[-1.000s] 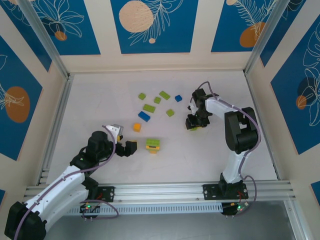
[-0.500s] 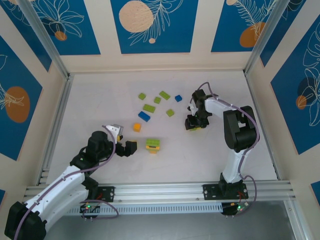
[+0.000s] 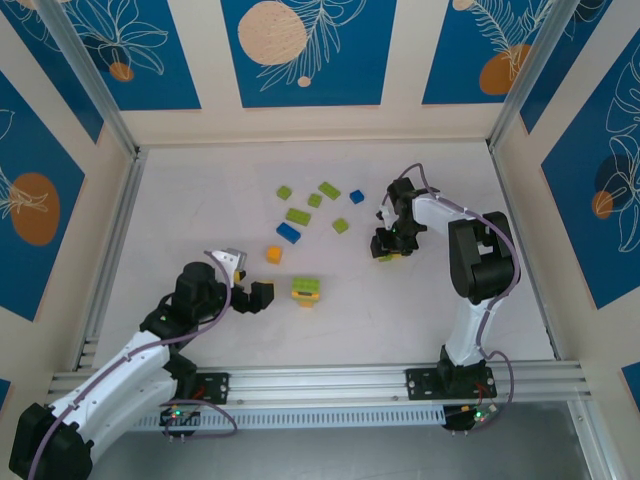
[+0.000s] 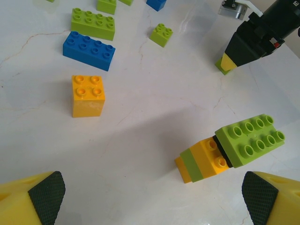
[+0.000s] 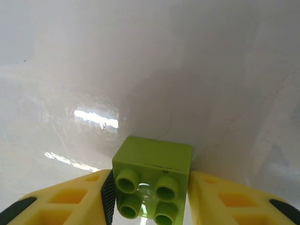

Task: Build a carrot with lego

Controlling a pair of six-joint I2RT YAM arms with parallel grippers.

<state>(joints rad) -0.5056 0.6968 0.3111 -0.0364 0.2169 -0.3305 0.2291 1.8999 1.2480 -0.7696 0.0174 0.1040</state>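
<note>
Yellow plastic fingers (image 5: 61,201) of the right gripper (image 5: 150,197) pinching a glossy lime square brick (image 5: 152,159), four round studs toward the lens, down at the smooth white table (image 5: 140,70). Left gripper (image 4: 152,194) gaping wide, black cross-hatched pads (image 4: 44,197) bare, nothing held. Just ahead, standing upright, a banded stack (image 4: 225,152) (orange, lime, orange, thin black, lime eight-stud cap). Farther out, loose: one orange cube (image 4: 87,96), two blue bricks (image 3: 288,232), five lime pieces (image 3: 298,215).
</note>
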